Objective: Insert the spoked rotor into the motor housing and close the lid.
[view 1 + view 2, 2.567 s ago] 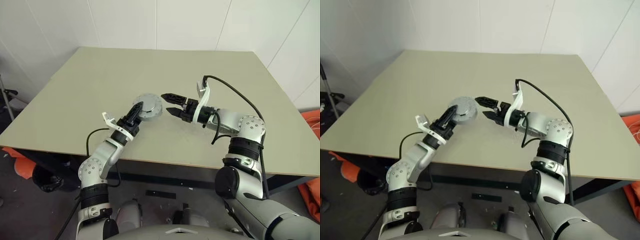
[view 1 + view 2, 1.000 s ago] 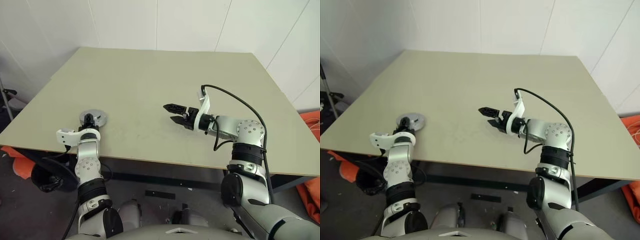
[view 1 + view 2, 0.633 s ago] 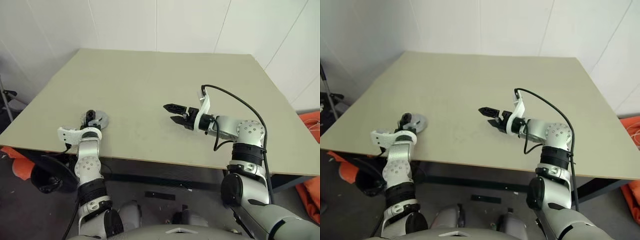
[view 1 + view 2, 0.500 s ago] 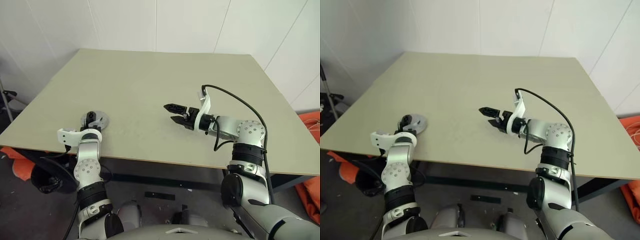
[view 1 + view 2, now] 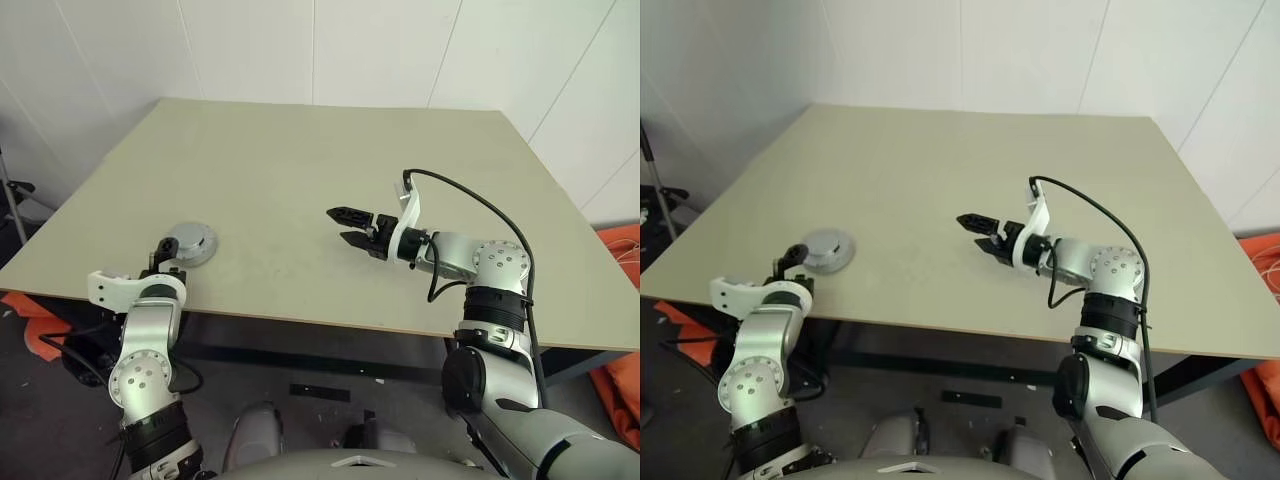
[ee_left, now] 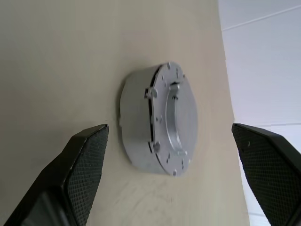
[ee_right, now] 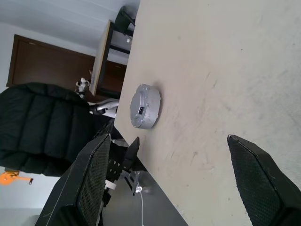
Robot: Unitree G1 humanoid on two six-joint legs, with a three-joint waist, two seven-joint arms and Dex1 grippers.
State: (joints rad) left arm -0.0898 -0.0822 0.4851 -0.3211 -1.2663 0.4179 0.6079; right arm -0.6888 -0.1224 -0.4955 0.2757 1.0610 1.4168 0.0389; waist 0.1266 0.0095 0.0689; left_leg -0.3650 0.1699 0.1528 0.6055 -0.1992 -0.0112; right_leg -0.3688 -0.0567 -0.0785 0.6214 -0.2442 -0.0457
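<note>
The motor housing [image 5: 190, 243] sits on the table near its front left edge, a short round grey cup with the lid [image 6: 181, 121] lying on top of it. The spoked rotor is hidden. My left gripper [image 5: 166, 255] is open just in front of the housing, by the table edge, apart from it. In the left wrist view its fingers [image 6: 84, 160] stand wide on either side of the housing wall [image 6: 136, 127] without touching it. My right gripper [image 5: 338, 224] hovers open over the table's middle, holding nothing. The housing [image 7: 145, 106] lies far beyond it in the right wrist view.
The table's front edge [image 5: 300, 322] runs close below the housing and my left gripper. A black cable [image 5: 470, 200] loops over my right arm. White walls stand behind the table, and an orange thing [image 5: 625, 390] lies on the floor at the right.
My left gripper has opened, let go of the closed housing and drawn back toward the table's front edge. The housing stays where it was set. The right arm has not moved.
</note>
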